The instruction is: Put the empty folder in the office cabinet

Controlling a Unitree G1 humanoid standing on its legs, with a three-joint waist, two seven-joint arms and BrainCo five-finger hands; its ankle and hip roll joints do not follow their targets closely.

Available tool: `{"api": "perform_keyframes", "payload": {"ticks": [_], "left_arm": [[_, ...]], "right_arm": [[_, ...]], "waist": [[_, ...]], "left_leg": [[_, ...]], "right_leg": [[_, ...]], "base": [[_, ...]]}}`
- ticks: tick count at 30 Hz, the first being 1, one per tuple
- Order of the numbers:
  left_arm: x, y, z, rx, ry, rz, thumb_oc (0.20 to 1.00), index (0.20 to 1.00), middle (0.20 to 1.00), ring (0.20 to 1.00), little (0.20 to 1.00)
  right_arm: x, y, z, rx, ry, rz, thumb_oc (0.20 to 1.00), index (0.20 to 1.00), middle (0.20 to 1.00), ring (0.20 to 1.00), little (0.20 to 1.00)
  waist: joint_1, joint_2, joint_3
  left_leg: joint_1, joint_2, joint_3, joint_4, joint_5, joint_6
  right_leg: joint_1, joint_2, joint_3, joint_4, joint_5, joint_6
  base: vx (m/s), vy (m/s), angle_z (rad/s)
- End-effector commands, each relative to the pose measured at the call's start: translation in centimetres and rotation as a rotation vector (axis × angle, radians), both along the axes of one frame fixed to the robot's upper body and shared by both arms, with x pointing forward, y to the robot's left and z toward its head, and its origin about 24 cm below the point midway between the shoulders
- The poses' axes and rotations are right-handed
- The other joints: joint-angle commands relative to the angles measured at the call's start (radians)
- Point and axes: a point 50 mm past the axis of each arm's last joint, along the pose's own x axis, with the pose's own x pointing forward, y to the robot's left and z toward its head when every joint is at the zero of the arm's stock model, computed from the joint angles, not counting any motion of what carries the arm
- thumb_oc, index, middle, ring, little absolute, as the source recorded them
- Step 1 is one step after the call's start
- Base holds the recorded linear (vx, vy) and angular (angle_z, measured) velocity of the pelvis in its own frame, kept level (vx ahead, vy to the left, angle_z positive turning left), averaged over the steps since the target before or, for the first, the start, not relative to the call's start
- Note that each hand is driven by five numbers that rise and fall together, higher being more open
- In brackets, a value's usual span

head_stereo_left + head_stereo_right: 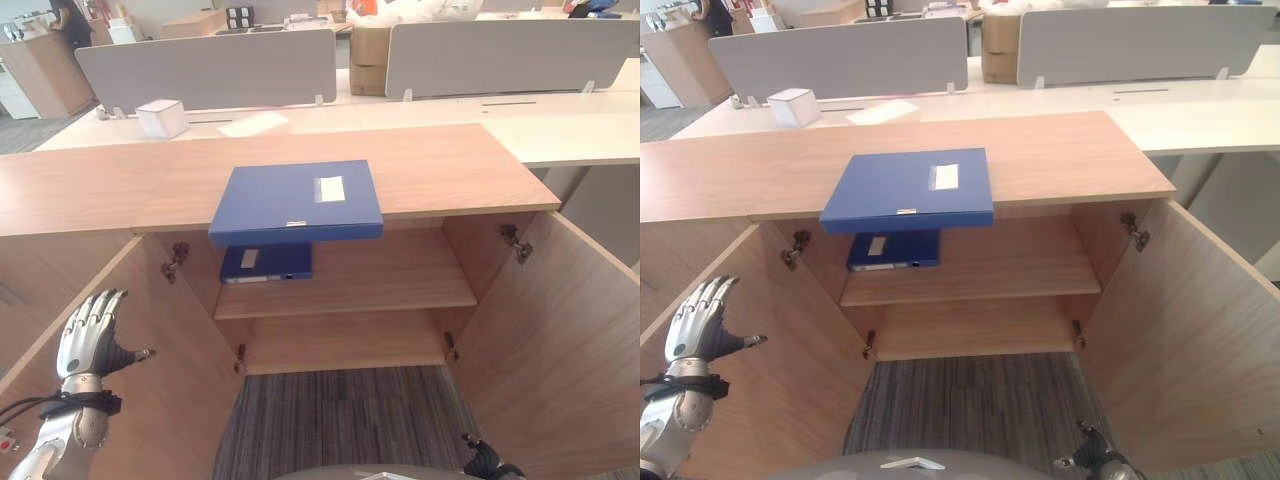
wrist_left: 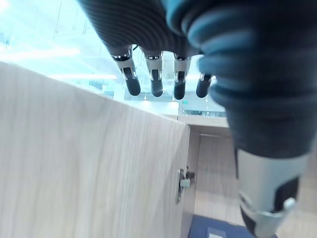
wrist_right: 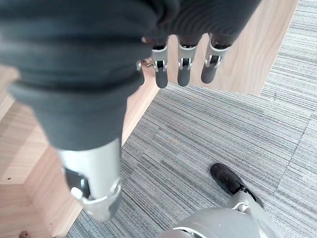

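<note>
Your left hand (image 1: 88, 340) is raised beside the inner face of the open left door (image 1: 150, 370), fingers (image 1: 95, 310) straight and spread, thumb out to the side, holding nothing. In its wrist view the fingertips (image 2: 156, 87) hang free beyond the door's top edge, with the hinge (image 2: 183, 184) farther on.

The folder (image 1: 296, 201) lies flat on the cabinet's (image 1: 350, 290) worktop (image 1: 440, 165), well ahead of those fingers and off to their right, its front edge jutting out over the open compartment. It is well apart from both hands. A second folder (image 1: 266, 262) lies on the upper shelf (image 1: 380, 275), directly under the first one's overhang, toward the shelf's left end.

Your right hand (image 3: 99, 74) hangs low over the carpet (image 3: 208, 134) near the right door (image 1: 560, 350); its fingers (image 3: 184, 67) point down, loosely straight, with nothing in them. The folder sits far up and away from them.

Beyond the worktop, a white box (image 1: 162, 118) stands on a pale desk (image 1: 560, 120).
</note>
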Motion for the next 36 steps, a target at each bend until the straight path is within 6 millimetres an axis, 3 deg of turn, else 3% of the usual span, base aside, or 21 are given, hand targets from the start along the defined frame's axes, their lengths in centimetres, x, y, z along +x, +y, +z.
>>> {"api": "perform_keyframes", "payload": {"ticks": [1,9,10,14,36], "left_arm": [[3.5,1.1,4.8,0.187,-0.179,-0.045,1.0,1.0,1.0,1.0,1.0],[5.0,0.1,6.0,0.254,-0.217,-0.119,1.0,1.0,1.0,1.0,1.0],[6.5,-1.1,7.2,0.308,-0.266,-0.19,1.0,1.0,1.0,1.0,1.0],[7.7,-2.3,7.7,0.316,-0.302,-0.241,1.0,1.0,1.0,1.0,1.0],[11.6,-5.3,7.8,0.332,-0.319,-0.331,1.0,1.0,1.0,1.0,1.0]], "right_arm": [[2.9,-0.1,0.7,-0.017,-0.075,0.065,1.0,1.0,1.0,1.0,1.0],[2.8,0.1,0.6,-0.014,-0.076,0.068,1.0,1.0,1.0,1.0,1.0],[2.8,0.5,0.6,-0.008,-0.088,0.075,1.0,1.0,1.0,1.0,1.0],[2.5,0.5,0.5,-0.008,-0.086,0.06,1.0,1.0,1.0,1.0,1.0],[1.9,0.3,0.5,-0.007,-0.101,0.019,1.0,1.0,1.0,1.0,1.0]], "waist": [[-0.001,-0.014,0.021],[-0.013,-0.013,0.017],[-0.025,-0.014,0.016],[-0.042,-0.015,0.016],[-0.11,-0.024,0.008]], "left_leg": [[0.028,0.084,-0.016,0.001,-0.074,-0.055],[0.034,0.085,-0.011,0.001,-0.077,-0.056],[0.037,0.085,-0.004,0.001,-0.08,-0.057],[0.042,0.087,0.009,0.001,-0.082,-0.058],[0.077,0.093,0.074,0.001,-0.101,-0.058]], "right_leg": [[-0.02,-0.106,-0.004,0.017,0.044,0.073],[-0.019,-0.104,0.003,0.016,0.045,0.074],[-0.021,-0.102,0.008,0.015,0.046,0.074],[-0.03,-0.096,0.02,0.015,0.049,0.074],[-0.069,-0.072,0.101,0.011,0.061,0.077]], "base": [[0.0,0.0,0.0],[0.0,-0.003,-0.02],[0.0,0.0,0.0],[0.0,-0.002,0.01],[0.02,-0.003,-0.14]]}}
